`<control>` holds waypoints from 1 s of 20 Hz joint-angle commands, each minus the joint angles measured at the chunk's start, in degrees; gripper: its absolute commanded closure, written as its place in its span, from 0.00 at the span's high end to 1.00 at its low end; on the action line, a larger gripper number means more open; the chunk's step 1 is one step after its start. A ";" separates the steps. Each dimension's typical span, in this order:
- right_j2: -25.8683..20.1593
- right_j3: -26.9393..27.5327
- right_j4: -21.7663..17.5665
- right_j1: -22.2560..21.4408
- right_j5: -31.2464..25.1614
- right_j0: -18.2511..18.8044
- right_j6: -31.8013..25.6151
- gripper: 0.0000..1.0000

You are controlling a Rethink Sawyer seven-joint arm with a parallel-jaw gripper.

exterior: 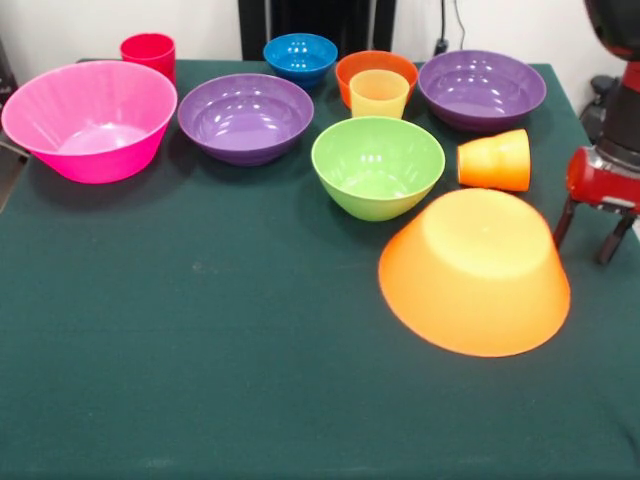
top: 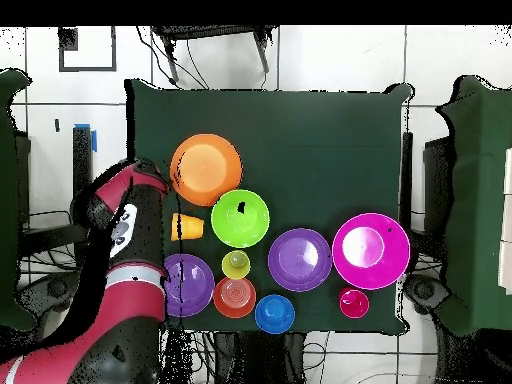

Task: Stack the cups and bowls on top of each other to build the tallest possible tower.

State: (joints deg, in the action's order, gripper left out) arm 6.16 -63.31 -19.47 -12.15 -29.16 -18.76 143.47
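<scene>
Judging by the layout, stacking has barely begun: the big orange bowl (exterior: 474,272) lies upside down just beside the empty, open pincer (exterior: 592,236), perhaps as a base. The tipped orange cup (exterior: 495,160) lies nearby; remaining cups and bowls stand separately farther off across the table (exterior: 200,350).

A dark green cloth (exterior: 200,380) covers the worktop (top: 320,130), filling most of the front view, its lower left bare. From overhead, white floor tiles (top: 330,55) ring it on all sides. Upper left of the overhead view, a strip of blue tape (top: 86,133) sits on the floor.
</scene>
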 commanded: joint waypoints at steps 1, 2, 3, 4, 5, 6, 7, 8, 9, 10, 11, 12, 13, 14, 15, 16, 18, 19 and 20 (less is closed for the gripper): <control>-2.03 -0.26 -2.25 2.23 2.26 4.70 -2.06 1.00; -3.01 -0.58 -2.12 1.67 1.78 5.78 -3.63 1.00; -4.15 -0.56 -1.97 1.59 1.48 6.96 -5.14 1.00; -5.00 -0.51 -1.95 1.50 1.10 7.91 -6.45 1.00; -5.62 -0.32 -2.09 1.54 0.89 8.74 -7.53 1.00; -6.15 -0.19 -2.26 1.52 0.57 9.49 -8.52 1.00; -6.62 -0.02 -2.54 1.44 0.23 10.32 -9.65 1.00; -7.14 0.05 -2.80 1.38 -0.08 11.16 -10.76 1.00; -7.73 0.20 -2.98 1.32 -0.75 12.22 -12.18 1.00; -7.78 0.22 -3.51 1.26 -0.65 12.80 -12.87 1.00; -8.12 0.45 -3.97 1.45 -0.64 13.71 -13.81 1.00; -8.25 0.55 -4.51 1.52 -0.45 14.36 -14.47 1.00; -8.63 0.74 -5.02 1.71 -0.27 15.11 -15.37 1.00; -9.10 0.74 -5.36 1.74 -0.38 15.87 -16.34 1.00; -9.44 1.01 -5.81 1.98 -0.41 16.56 -17.23 1.00; -9.58 1.11 -6.24 2.07 -0.38 17.00 -17.64 1.00; -10.06 1.54 -7.05 2.36 -0.56 17.84 -18.38 1.00; -10.66 2.36 -7.28 2.87 -0.93 18.28 -18.87 1.00; -11.59 2.69 -7.20 3.20 -1.50 18.77 -19.40 1.00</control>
State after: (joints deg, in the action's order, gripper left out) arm 3.15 -63.12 -20.79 -12.34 -28.26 -2.46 143.11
